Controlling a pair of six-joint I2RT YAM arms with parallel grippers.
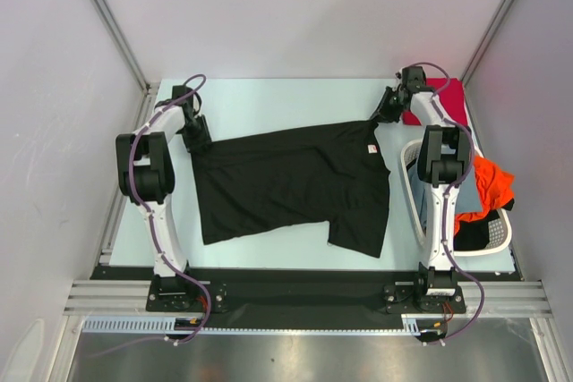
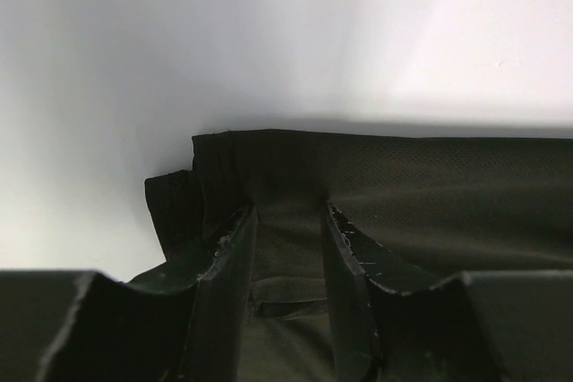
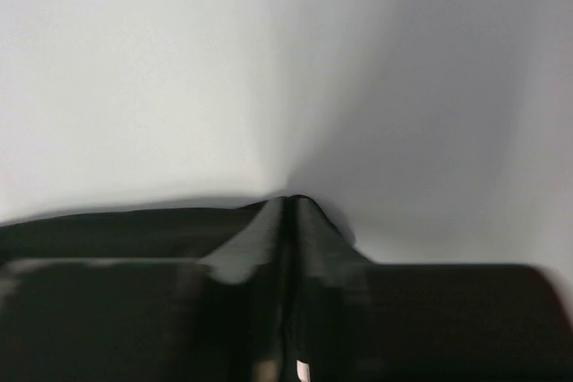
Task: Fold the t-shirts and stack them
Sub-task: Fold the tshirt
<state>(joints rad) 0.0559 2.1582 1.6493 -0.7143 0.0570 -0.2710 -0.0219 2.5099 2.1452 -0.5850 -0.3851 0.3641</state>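
So the black t-shirt (image 1: 286, 185) was lying spread out mid-table, a bit crooked, with its neck label (image 1: 369, 148) toward the right. The left gripper (image 1: 199, 142) was on the far-left corner. In the wrist view its fingers (image 2: 235, 252) stood partly apart over the cloth, so I'd call that open, not clamped on the shirt. The right gripper (image 1: 380, 115) was at the far-right corner, pinched almost flat on a thin bit of edge.

The far edge ran pretty straight between the two.

Handling-wise it's light, floppy cloth with no stiffness at all. It'll sag and wrinkle wherever nothing holds it, and a thin pinch like the right one could slip. Corners and hems are the best spots to grab, and seams are better than bare fabric.

The red tee (image 1: 445, 96) sat far right, and the orange one (image 1: 491, 181) was hanging out of the white basket (image 1: 501, 243).
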